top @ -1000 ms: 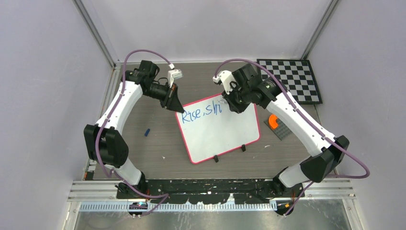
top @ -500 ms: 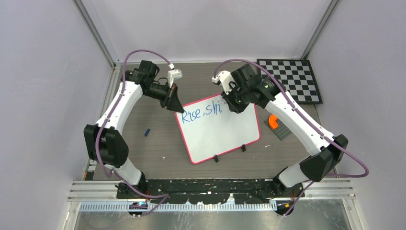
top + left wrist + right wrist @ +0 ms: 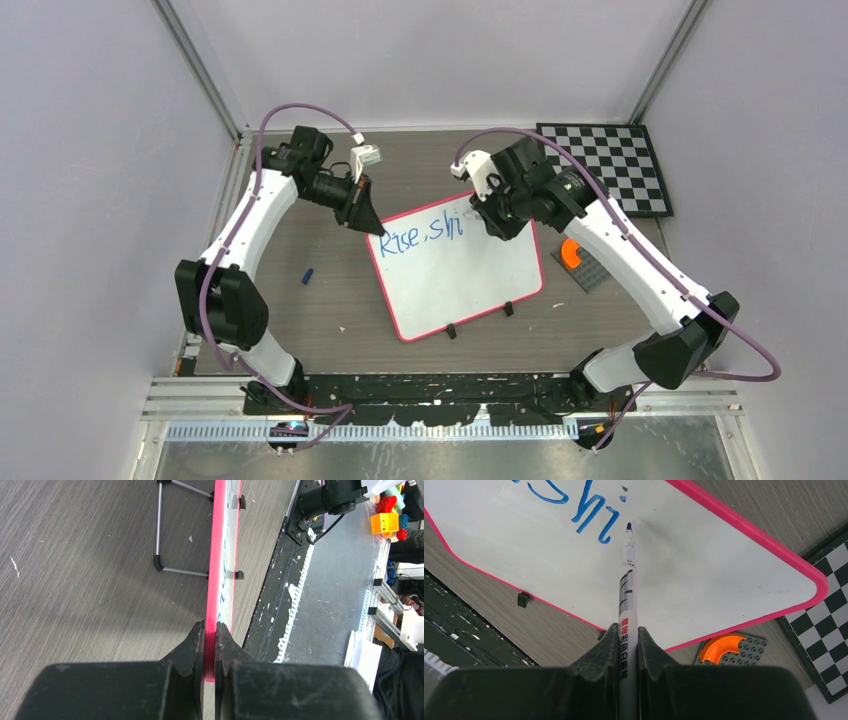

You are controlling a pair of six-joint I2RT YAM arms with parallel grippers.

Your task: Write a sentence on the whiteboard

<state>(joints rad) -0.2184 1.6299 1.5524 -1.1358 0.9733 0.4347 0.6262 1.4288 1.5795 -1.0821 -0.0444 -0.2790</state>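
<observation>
The whiteboard (image 3: 470, 280) lies tilted at the table's middle, white with a pink rim. The sentence (image 3: 428, 232) reads "Rise, shi" in blue along its far edge. My left gripper (image 3: 378, 232) is shut on the board's far left corner; the left wrist view shows the pink rim (image 3: 218, 555) clamped between the jaws (image 3: 210, 630). My right gripper (image 3: 497, 225) is shut on a white marker (image 3: 628, 595). The marker's tip points at the board (image 3: 704, 570) just right of the last letter (image 3: 596, 522). I cannot tell whether the tip touches.
A black-and-white checkerboard (image 3: 606, 165) lies at the far right. An orange curved piece (image 3: 572, 254) sits on a grey studded plate right of the board. A small blue cap (image 3: 308, 275) lies on the table to the left. Two black clips (image 3: 451, 331) sit on the board's near edge.
My right arm has shifted a little to the right with the marker. The writing looks the same. The left arm and the board have not moved.
</observation>
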